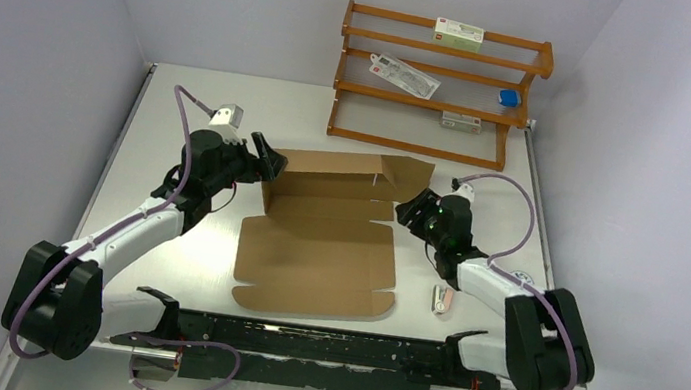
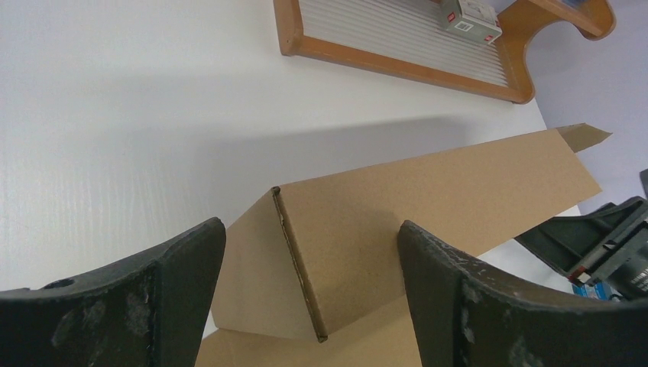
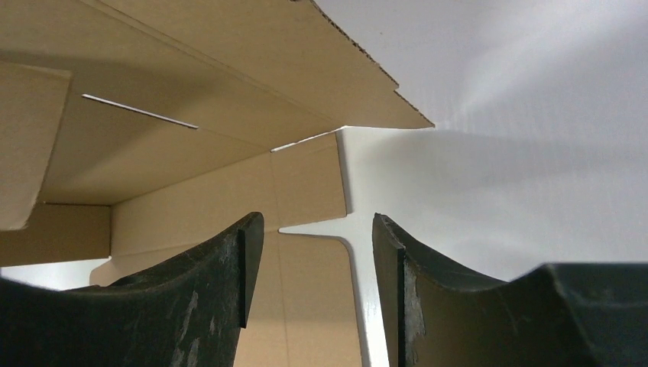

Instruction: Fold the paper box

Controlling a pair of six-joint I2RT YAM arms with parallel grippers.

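The plain brown corrugated cardboard box (image 1: 319, 252) lies mid-bench (image 1: 198, 100), back flap raised. The left gripper (image 1: 268, 161) is spread wide at its far-left corner; the right gripper (image 1: 409, 209), jaws parted and empty, is at its right edge.

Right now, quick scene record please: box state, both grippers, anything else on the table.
paper box: partly folded; far wall and left flap raised, near panel flat on the table
left gripper: open, jaws either side of the raised left corner, no contact visible
right gripper: open, at the box's right edge, holding nothing
wooden rack: far side of table; holds a small carton and a blue item
small pale item: on table, right of the box
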